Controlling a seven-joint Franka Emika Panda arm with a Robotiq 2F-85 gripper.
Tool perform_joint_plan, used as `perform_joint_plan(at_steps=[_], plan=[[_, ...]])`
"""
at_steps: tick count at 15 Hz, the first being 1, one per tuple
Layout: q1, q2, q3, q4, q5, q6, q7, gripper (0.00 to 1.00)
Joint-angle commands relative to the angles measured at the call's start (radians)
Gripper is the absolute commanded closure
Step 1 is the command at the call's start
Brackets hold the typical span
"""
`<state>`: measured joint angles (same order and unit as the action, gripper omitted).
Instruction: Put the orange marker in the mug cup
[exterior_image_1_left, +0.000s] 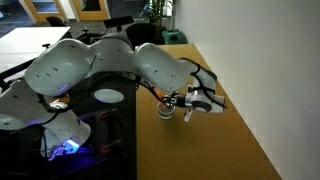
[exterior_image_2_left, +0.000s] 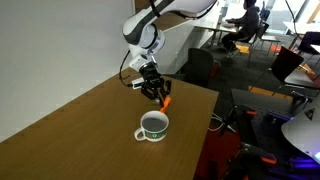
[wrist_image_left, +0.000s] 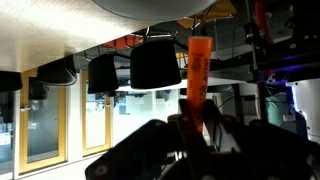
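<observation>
My gripper (exterior_image_2_left: 156, 92) is shut on the orange marker (exterior_image_2_left: 166, 101) and holds it in the air above the wooden table (exterior_image_2_left: 70, 130). In the wrist view the marker (wrist_image_left: 197, 75) sticks out from between the dark fingers (wrist_image_left: 197, 128). The mug cup (exterior_image_2_left: 153, 126), white outside with a darker inside, stands on the table below and in front of the gripper. In an exterior view the gripper (exterior_image_1_left: 186, 104) hovers over the cup (exterior_image_1_left: 166, 112), which is partly hidden by the arm. The marker tip is apart from the cup.
The table's edge (exterior_image_2_left: 205, 120) runs close to the cup on one side. Office chairs (exterior_image_2_left: 196, 65) and desks stand beyond the table. The robot's base with blue lights (exterior_image_1_left: 65, 145) sits beside the table.
</observation>
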<state>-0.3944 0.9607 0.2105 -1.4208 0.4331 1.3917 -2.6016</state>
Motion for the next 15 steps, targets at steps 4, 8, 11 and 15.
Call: perform_joint_plan(at_steps=[4,8,11,15], plan=[[0.091,0.002,-0.062,0.017,0.008,0.012,0.023,0.95],[0.129,0.010,-0.082,0.016,0.002,0.092,0.032,0.95],[0.141,0.024,-0.088,0.023,0.004,0.142,0.041,0.95],[0.144,0.037,-0.086,0.026,-0.001,0.186,0.055,0.95]])
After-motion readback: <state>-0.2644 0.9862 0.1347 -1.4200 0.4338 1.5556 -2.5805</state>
